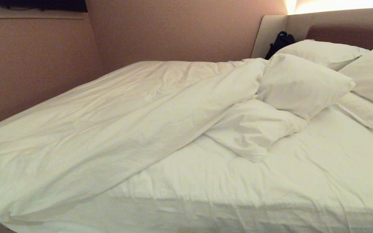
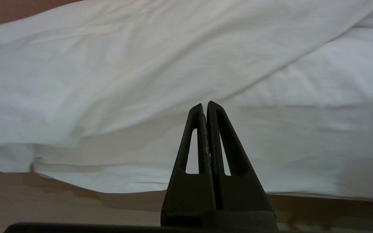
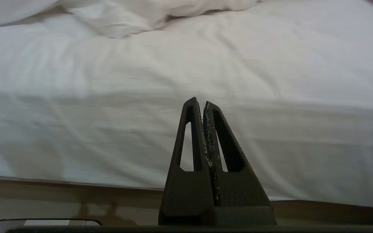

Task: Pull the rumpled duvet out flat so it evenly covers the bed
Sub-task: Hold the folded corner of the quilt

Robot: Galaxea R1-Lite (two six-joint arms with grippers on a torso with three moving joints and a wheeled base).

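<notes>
Lying bunched across one half of the wide low bed (image 1: pixel 303 181) with its white-sheeted mattress, the thick puffy white duvet (image 1: pixel 108 119) leaves the other half bare.

The duvet slopes from the bed's foot corner up toward the padded beige-and-brown headboard (image 1: pixel 335 26), one turned-back corner resting on the sheet; plump white pillows (image 1: pixel 303 84) are piled against the headboard; a small black object (image 1: pixel 280 42) sits by the headboard's end; the left gripper (image 2: pixel 206 106) and right gripper (image 3: pixel 201 103) face the bed's near side, apart from it, jaws clenched, grasping nothing.

Dim warm light; glare above the headboard (image 1: pixel 335 22); soft focus.
</notes>
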